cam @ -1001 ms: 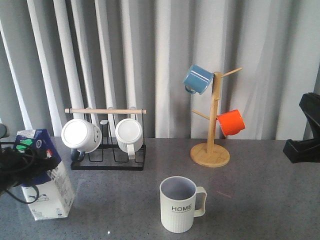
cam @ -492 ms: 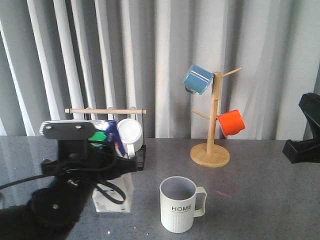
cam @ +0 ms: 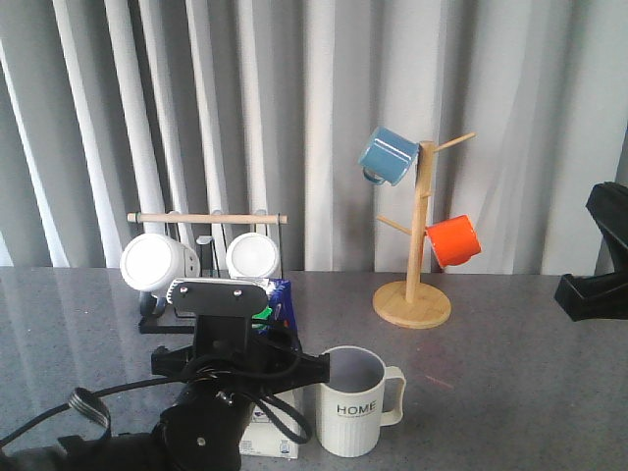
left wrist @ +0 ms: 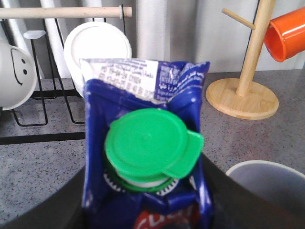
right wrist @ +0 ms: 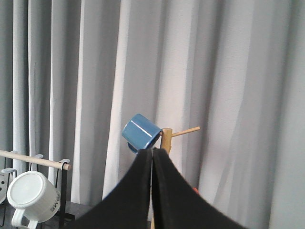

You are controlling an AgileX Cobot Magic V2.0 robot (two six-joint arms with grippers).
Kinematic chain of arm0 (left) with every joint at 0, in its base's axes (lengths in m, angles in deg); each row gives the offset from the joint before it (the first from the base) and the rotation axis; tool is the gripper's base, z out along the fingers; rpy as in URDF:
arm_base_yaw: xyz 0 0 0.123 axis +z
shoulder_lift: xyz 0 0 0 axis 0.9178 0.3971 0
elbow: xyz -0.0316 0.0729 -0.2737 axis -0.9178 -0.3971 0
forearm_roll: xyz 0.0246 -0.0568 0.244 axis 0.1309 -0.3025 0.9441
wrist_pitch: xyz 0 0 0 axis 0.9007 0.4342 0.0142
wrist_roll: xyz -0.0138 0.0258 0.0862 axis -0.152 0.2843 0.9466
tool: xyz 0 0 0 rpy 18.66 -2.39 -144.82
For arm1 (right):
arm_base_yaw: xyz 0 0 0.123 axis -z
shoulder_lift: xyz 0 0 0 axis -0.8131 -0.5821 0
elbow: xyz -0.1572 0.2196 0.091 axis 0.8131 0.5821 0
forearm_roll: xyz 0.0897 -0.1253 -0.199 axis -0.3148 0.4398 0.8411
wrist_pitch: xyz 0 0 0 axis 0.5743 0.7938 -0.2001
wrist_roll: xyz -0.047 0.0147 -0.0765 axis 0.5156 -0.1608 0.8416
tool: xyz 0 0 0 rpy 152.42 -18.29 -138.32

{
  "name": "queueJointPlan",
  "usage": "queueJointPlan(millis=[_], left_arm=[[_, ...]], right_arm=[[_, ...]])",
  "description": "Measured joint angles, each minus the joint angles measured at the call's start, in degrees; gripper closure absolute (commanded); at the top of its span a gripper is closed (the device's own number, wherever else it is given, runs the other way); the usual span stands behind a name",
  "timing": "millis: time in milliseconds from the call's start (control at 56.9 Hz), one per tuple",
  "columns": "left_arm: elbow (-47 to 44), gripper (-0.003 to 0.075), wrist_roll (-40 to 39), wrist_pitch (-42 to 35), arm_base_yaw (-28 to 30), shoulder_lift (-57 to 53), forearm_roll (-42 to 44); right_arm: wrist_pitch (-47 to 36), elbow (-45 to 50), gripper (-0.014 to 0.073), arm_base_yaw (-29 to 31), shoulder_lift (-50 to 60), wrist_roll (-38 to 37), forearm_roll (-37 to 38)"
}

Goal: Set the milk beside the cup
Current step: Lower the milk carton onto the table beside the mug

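The left gripper [cam: 257, 378] is clamped on the milk [cam: 278, 312], the carton standing just beside the cup [cam: 350, 400], at its nine o'clock on the table [cam: 510, 383]. Its green cap [left wrist: 145, 143] is in the middle of the left wrist view. The right gripper [right wrist: 152, 191] hangs with its jaws pressed together, holding nothing.

Left arm [cam: 211, 412]: matte black housing, black plate with two light screws on top, looped black cables alongside. Right arm [cam: 601, 260]: black, angular, glossy. Right gripper [right wrist: 152, 191]: two smooth black curved fingers, tapering.
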Motion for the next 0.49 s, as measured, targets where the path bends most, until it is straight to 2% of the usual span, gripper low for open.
queueJointPlan(millis=[492], left_arm=[[0.0, 0.0723, -1.65, -0.35, -0.43, 0.0, -0.18]], right_arm=[[0.0, 0.0, 0.0602, 0.0, 0.0, 0.0, 0.0]])
